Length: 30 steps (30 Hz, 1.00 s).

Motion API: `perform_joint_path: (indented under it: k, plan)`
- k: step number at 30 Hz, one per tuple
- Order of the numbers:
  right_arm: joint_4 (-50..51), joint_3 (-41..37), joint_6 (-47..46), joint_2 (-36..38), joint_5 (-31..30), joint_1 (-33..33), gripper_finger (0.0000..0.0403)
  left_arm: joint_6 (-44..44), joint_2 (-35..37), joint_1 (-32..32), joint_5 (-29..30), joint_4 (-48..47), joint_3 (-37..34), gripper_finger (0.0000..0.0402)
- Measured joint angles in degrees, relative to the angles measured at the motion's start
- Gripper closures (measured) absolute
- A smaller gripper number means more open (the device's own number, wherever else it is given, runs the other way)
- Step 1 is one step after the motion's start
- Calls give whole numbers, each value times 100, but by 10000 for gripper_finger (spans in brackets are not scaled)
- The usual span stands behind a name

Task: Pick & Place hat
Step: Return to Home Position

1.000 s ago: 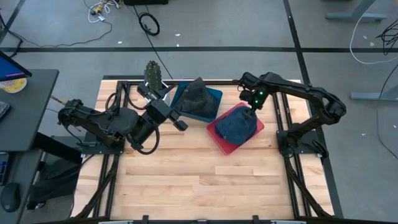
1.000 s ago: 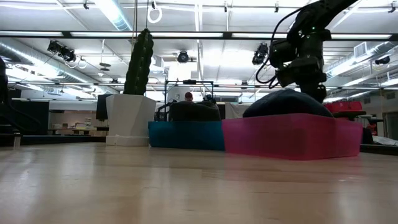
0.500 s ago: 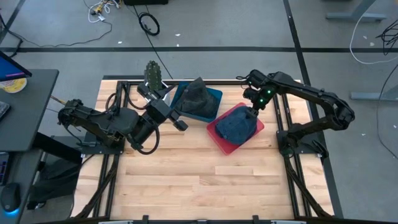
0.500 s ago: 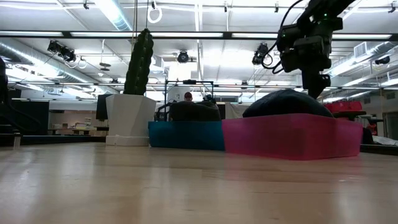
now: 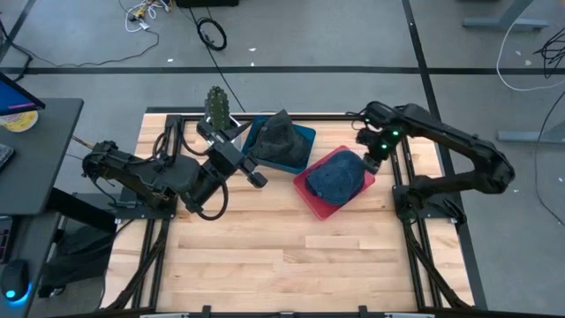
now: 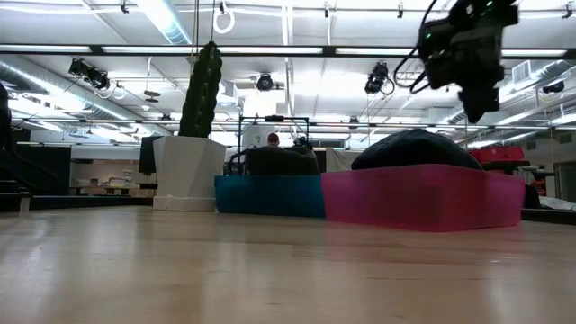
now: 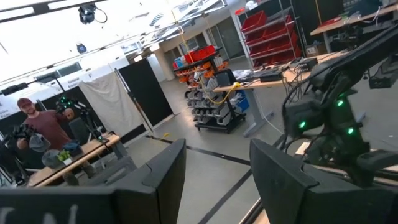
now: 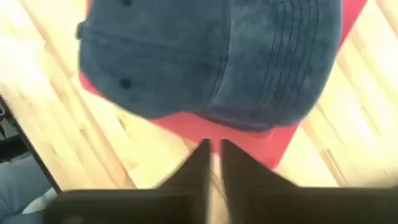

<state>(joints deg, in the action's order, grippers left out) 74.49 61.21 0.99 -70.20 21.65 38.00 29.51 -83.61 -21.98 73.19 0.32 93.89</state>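
1. wooden planks of the desk (image 5: 265, 256) lie mostly bare under a bright workshop hall. along the far edge stand a cactus (image 6: 202, 90) in a white pot (image 6: 184, 171), then a blue bin (image 6: 270, 193), then a pink bin (image 6: 423, 198) close beside it.
2. the blue cap (image 5: 337, 179) lies heaped in the pink bin, its crown bulging above the rim. the black cap (image 5: 278, 137) sits in the blue bin and also rises above its wall. whether another cap hides under the blue one, i cannot tell.
3. both caps look like light, soft cloth that would fold under a pinch. they seem neither slippery nor fragile. the brim looks like the stiffest part, so it is probably the surest hold; a fold of the crown would also serve.
4. the right tool (image 5: 371, 162) hangs above the far right edge of the pink bin, clear of the cap. its fingers (image 8: 200, 163) are drawn almost together, with only a thin slit between them, and they grip nothing.
5. the left tool (image 7: 217, 162) is raised just beside the near side of the blue bin. its fingers are partly open and it is empty, touching neither bin nor cap.
6. no cap lies loose on the desk, so the sorting looks finished. what remains seems to be only drawing the arms away.
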Motion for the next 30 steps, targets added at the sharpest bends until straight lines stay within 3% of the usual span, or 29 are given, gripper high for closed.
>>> perform_joint_path:
  k: [2,5,8,13,16,22,27,30]
  plan:
    - [164,0,36,332,2,0,387,-57,0,0,0,4,0,220]
    - [469,0,-15,925,32,-2,382,-259,0,55,-46,-31,0,220]
    - [615,0,-121,1572,42,-80,388,-709,2,168,-541,-387,2,220]
    - [495,0,-377,2473,44,-186,395,-1410,2,431,-2028,-1032,2,221]
    - [411,0,-575,2769,42,-184,393,-1750,0,709,-3405,-1248,2,228]
    - [374,0,-638,3169,30,-184,400,-2307,0,1400,-5910,-1177,2,290]
    - [374,0,-636,3306,27,-181,390,-2651,4,1796,-7124,-1087,-163,384]
    - [374,0,-636,3314,26,-184,382,-2850,-2,1904,-7377,-877,-438,395]
